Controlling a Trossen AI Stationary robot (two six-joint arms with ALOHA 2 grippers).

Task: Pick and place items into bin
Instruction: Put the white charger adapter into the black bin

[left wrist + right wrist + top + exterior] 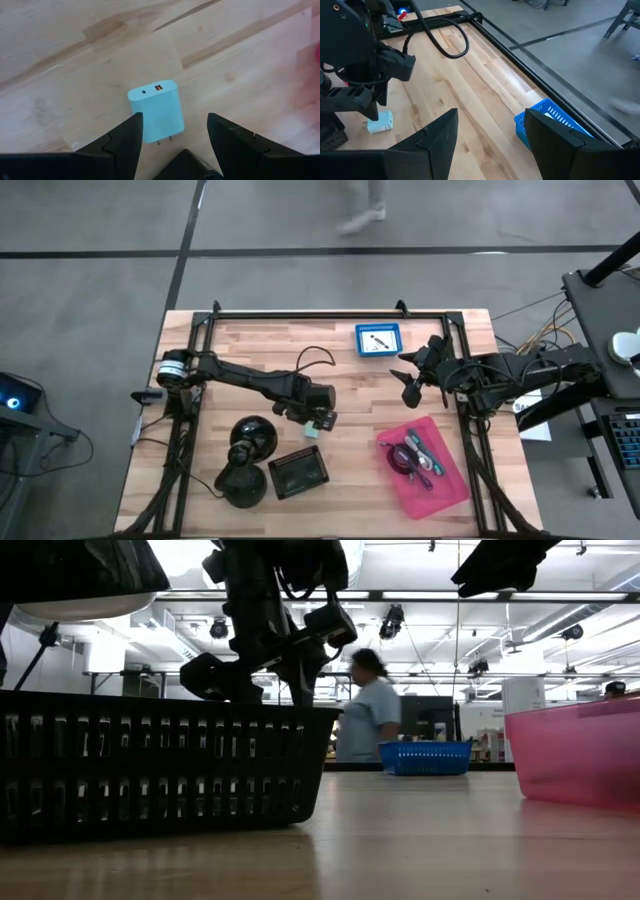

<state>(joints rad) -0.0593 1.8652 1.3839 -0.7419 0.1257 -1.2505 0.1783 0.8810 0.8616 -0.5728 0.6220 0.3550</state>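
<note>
A pale teal cube (155, 112), a plug-in charger, lies flat on the wooden table. My left gripper (172, 122) hovers just above it, open, one finger on either side, not touching. From above, the cube (312, 432) shows at the tip of the left gripper (322, 420), near the table's middle. The pink bin (445, 480) on the near right holds a teal-handled tool, a purple pen and a coiled black cable (412, 455). My right gripper (408, 377) waits open over the table's right side, beyond the pink bin.
A small blue bin (378, 340) with a white packet stands at the far edge. A black mesh basket (298, 473) and two black domed objects (250, 438) sit near the near-left edge. Bare wood lies between cube and pink bin. A person (365, 715) walks behind the table.
</note>
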